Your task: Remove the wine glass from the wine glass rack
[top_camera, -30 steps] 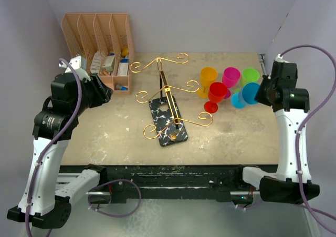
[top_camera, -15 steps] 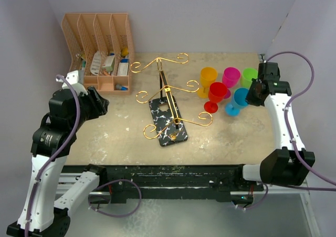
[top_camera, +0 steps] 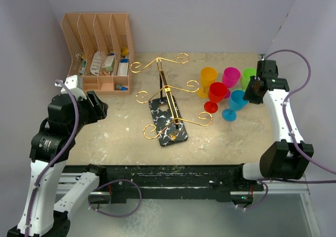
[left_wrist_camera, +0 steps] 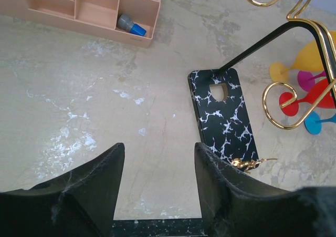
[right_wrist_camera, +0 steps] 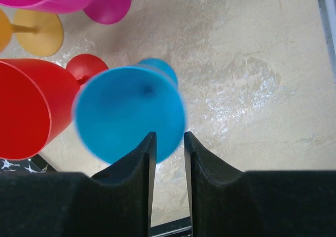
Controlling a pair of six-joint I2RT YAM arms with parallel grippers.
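Observation:
The wine glass rack (top_camera: pixel 166 91) is gold wire on a black veined base (top_camera: pixel 168 123) at the table's middle. No glass hangs on its hooks. Its base (left_wrist_camera: pixel 224 122) and a hook (left_wrist_camera: pixel 277 106) show in the left wrist view. Orange (top_camera: pixel 208 77), pink (top_camera: pixel 231 76), green (top_camera: pixel 250 75), red (top_camera: pixel 216 92) and blue (top_camera: pixel 237 99) glasses stand right of it. My right gripper (top_camera: pixel 250 91) is beside the blue glass. In the right wrist view its jaws (right_wrist_camera: pixel 169 137) stand narrowly apart over the blurred rim of the blue glass (right_wrist_camera: pixel 126 116). My left gripper (top_camera: pixel 100 104) is open and empty (left_wrist_camera: pixel 157 158).
A peach slotted organiser (top_camera: pixel 100 48) with small items stands at the back left. The right wall is close behind my right arm. The red glass (right_wrist_camera: pixel 26 111) leans close beside the blue one.
My right gripper has swung left and down, bringing the blue glass from mid-air to the table beside the red one. My left arm has drawn back and lower.

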